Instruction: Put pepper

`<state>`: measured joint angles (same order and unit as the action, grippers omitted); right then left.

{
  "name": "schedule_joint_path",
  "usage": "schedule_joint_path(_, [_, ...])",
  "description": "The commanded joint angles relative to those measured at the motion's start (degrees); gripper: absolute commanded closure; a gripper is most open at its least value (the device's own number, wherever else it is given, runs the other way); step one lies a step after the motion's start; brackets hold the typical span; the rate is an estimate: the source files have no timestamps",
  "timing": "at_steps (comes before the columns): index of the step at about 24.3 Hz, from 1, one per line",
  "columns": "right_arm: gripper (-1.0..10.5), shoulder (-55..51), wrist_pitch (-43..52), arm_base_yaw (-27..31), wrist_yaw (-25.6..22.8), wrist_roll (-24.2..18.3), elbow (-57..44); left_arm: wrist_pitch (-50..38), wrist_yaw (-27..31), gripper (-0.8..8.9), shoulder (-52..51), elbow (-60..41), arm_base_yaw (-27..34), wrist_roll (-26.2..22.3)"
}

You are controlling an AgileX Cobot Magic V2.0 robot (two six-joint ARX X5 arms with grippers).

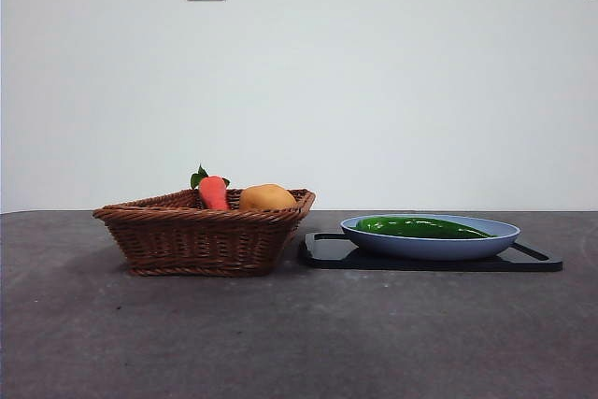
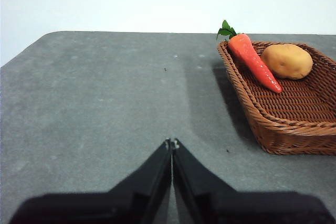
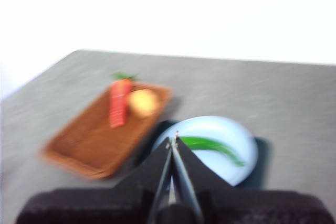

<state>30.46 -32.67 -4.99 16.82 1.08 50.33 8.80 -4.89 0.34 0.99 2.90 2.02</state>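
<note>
The dark-green pepper (image 1: 420,227) lies in a blue plate (image 1: 430,244) on a black tray (image 1: 533,261), right of the wicker basket (image 1: 206,235). The blurred right wrist view shows the pepper (image 3: 212,145) in the plate (image 3: 239,153). My right gripper (image 3: 173,141) is shut and empty, high above the plate's near edge. My left gripper (image 2: 171,142) is shut and empty over bare table, left of the basket (image 2: 294,108). Neither gripper shows in the front view.
The basket holds an orange-red carrot (image 1: 214,192) with green leaves and a tan potato (image 1: 267,197); both also show in the left wrist view, carrot (image 2: 254,61) and potato (image 2: 286,61). The dark grey table (image 1: 299,334) stretches in front.
</note>
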Motion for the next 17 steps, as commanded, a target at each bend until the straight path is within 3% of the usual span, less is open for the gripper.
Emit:
schedule_joint_path(1, [9.4, -5.53, 7.8, 0.11, -6.08, 0.61, -9.77, -0.59, 0.13, 8.06, -0.26, -0.61, 0.2, 0.37])
schedule_joint_path(8, [9.4, -17.86, 21.42, 0.04, -6.86, 1.01, -29.38, -0.59, 0.13, 8.05, -0.26, -0.61, 0.2, 0.37])
schedule_joint_path(17, [9.4, -26.82, 26.84, -0.04, -6.91, 2.56, -43.36, -0.59, 0.13, 8.06, -0.26, -0.61, 0.2, 0.37])
